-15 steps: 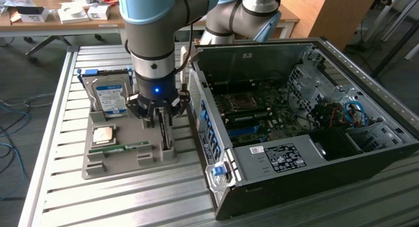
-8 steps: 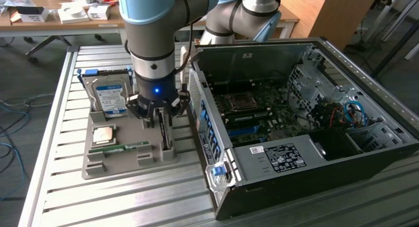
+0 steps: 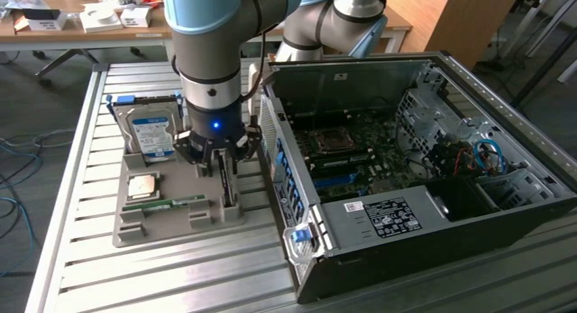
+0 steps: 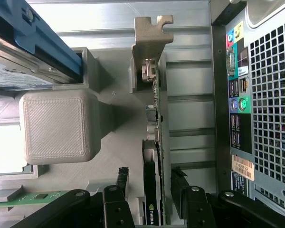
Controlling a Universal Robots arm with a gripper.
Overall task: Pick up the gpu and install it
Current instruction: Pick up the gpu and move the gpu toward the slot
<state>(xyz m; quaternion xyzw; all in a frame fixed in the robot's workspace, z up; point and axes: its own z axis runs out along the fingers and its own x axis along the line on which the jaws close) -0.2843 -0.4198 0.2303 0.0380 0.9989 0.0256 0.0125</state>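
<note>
Near edge of the tray [image 3: 135, 235]: memory stick [image 3: 167, 205] standing on edge, cpu [image 3: 144, 186] just behind it. Past them, the gpu [image 3: 226, 184] stands on edge in a slot along the tray edge nearest the case [image 3: 433, 211].

Gripper [image 3: 219, 159] is down over that slot, released, jaws wide, nothing held. In the wrist view the fingers [image 4: 179, 183] sit one on each flat side of the card. There's a small gap on both sides and no contact that I can make out.

Key relation: the card lies straight below the hand, between the jaws, not off to a side. Its long axis runs along the slot, parallel to the case's rear panel and across the jaws' closing line. The bracket [image 4: 149, 42] is at the end away from the fingers. Grasp looks lined up on the board faces.

Far tray edge: hard drive [image 3: 148, 134], upright. The case lies open on the worktop [image 3: 180, 279], just beside the tray, card not yet in it.
</note>
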